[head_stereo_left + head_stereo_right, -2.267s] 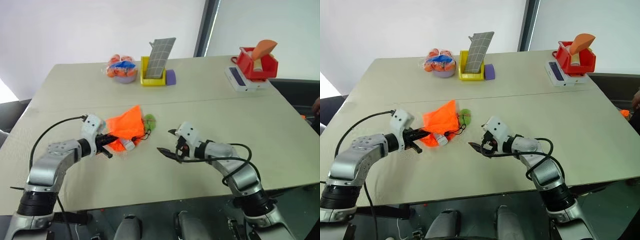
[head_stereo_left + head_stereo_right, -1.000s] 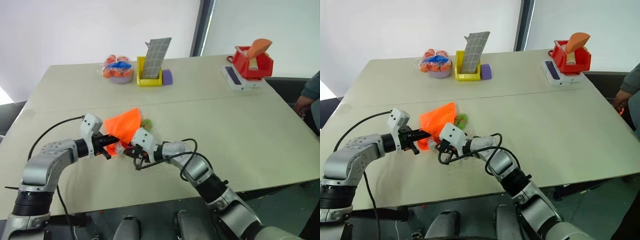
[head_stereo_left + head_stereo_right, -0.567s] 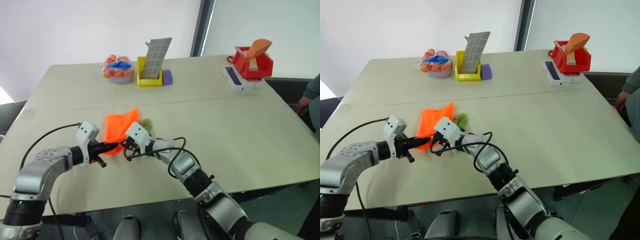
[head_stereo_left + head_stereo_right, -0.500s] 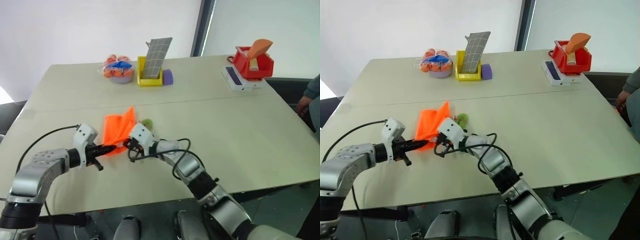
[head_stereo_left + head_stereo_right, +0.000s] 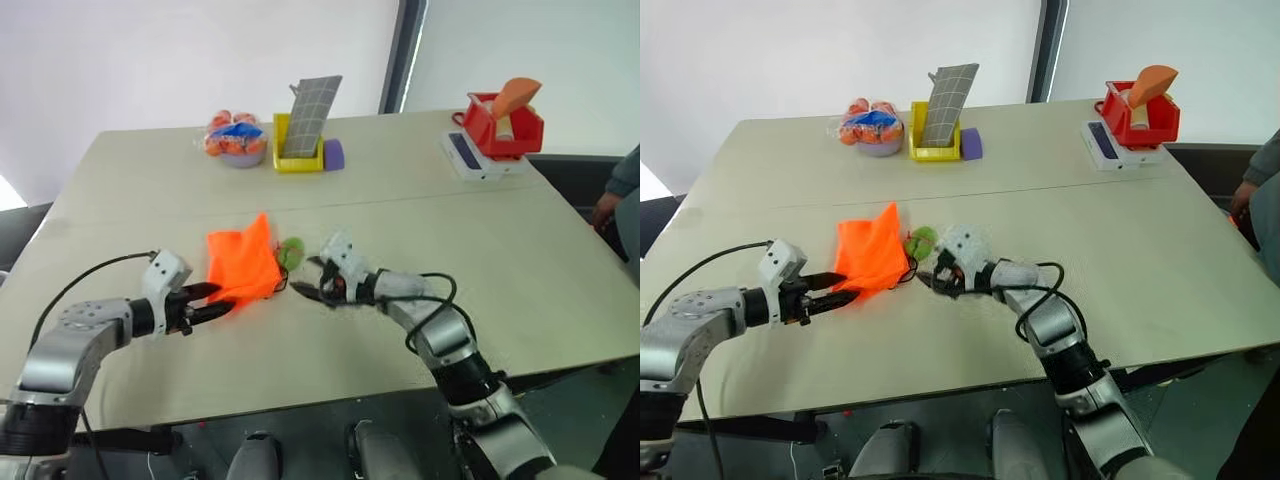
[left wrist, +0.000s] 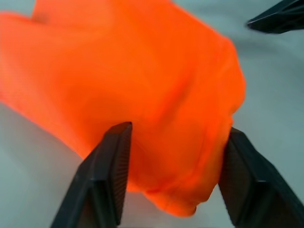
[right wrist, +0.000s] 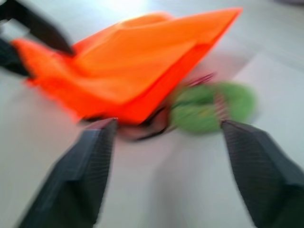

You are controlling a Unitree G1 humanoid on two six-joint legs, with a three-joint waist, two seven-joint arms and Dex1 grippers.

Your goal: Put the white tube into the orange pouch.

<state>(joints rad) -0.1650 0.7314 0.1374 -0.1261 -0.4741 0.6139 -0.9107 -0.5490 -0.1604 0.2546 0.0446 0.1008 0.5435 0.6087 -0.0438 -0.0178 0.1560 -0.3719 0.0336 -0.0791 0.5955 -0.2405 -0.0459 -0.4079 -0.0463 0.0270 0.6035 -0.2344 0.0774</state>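
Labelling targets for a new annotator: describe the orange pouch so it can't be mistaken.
On the beige table, look at the near half, between the two robot arms. The orange pouch is the crumpled bright orange fabric bag there, with a small green fuzzy ball beside it; the other orange things sit along the far edge.

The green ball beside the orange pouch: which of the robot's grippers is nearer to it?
Right. The right gripper, open, sits just beside the green ball, a little nearer the robot. The left gripper, open, is across the pouch, its fingers either side of the pouch's near corner.
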